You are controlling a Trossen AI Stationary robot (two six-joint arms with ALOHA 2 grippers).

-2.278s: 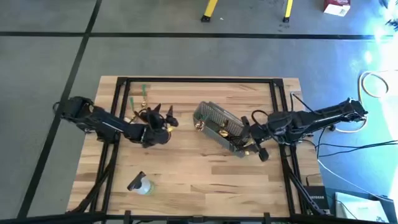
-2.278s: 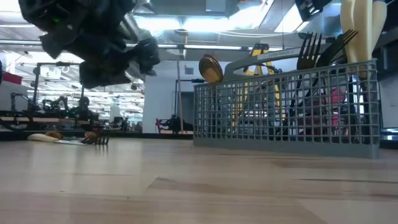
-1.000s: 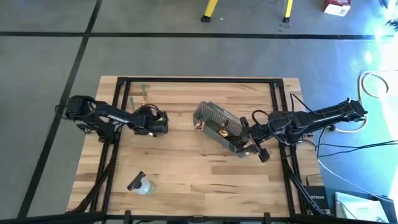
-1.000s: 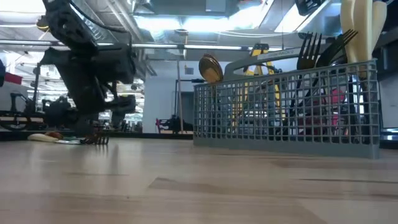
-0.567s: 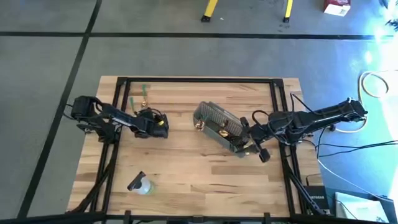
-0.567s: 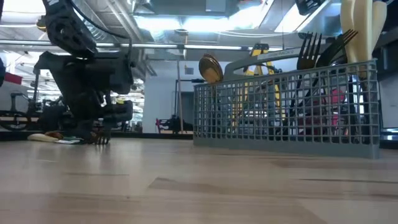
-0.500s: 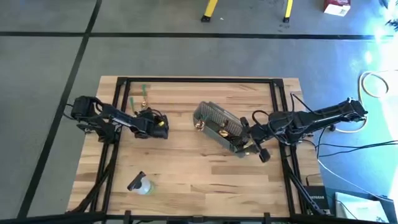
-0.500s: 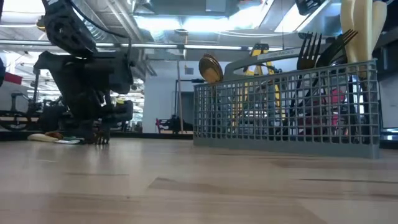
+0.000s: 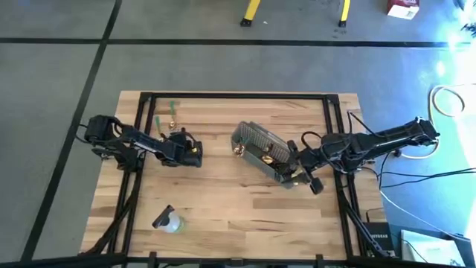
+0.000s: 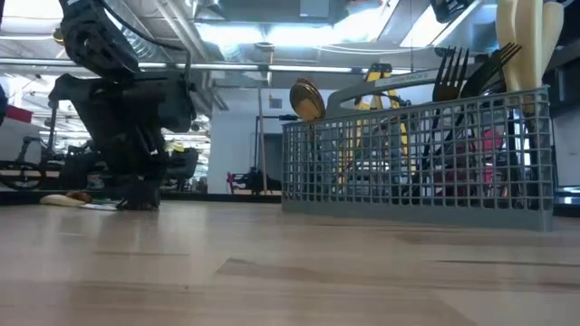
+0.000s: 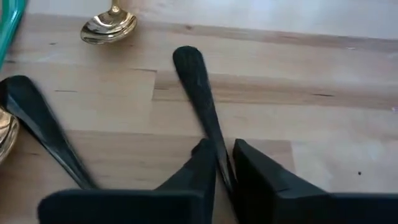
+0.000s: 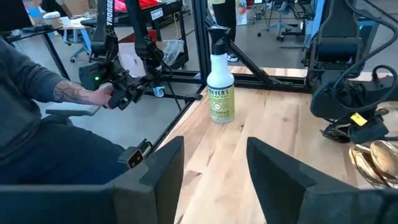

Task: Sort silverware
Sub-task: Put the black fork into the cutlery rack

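the left gripper (image 11: pixel 224 163) is down on the table (image 9: pixel 245 201) at the loose pile of silverware on the left side, its fingers drawn narrow around the slim handle of a black utensil (image 11: pixel 200 93) that lies flat on the wood — the fingertips sit either side of the shaft, touching or very nearly so. this looks like the pick step: one piece being taken from the pile to go to the wire-mesh basket (image 9: pixel 264 152) near the middle of the table, which already holds black forks (image 10: pixel 458 72) and a gold spoon (image 10: pixel 306 98) standing upright.

the next move, as i judge it, calls for a firm pinch and a straight lift, since the handle is thin and lies flush on the board and could slip or pivot. neighbours are close: another black utensil (image 11: pixel 37 127) and a gold spoon bowl (image 11: pixel 109 26) lie just beside, with a green piece (image 11: pixel 9 28) at the edge.

the right gripper (image 12: pixel 214 168) waits by the basket's right end with its fingers apart, holding nothing. between pile and basket the wood is bare; the spray bottle (image 9: pixel 168 219) stands well apart near the front edge.
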